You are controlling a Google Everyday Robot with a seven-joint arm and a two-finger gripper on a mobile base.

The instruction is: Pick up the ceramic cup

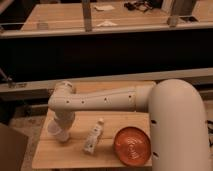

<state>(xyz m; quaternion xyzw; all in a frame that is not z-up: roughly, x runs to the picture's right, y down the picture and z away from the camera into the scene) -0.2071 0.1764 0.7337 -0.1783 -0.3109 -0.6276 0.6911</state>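
The cup (59, 132) is held near the left edge of the wooden table (115, 122), left of a white bottle (93, 139) and orange plate (132, 145); the gripper (63, 125) has closed on the cup and lifted it slightly.

One camera looked down from above and behind the arm (105, 100). It faced the wooden worktop (75, 150) closely. The claw (61, 131) sat lower left.
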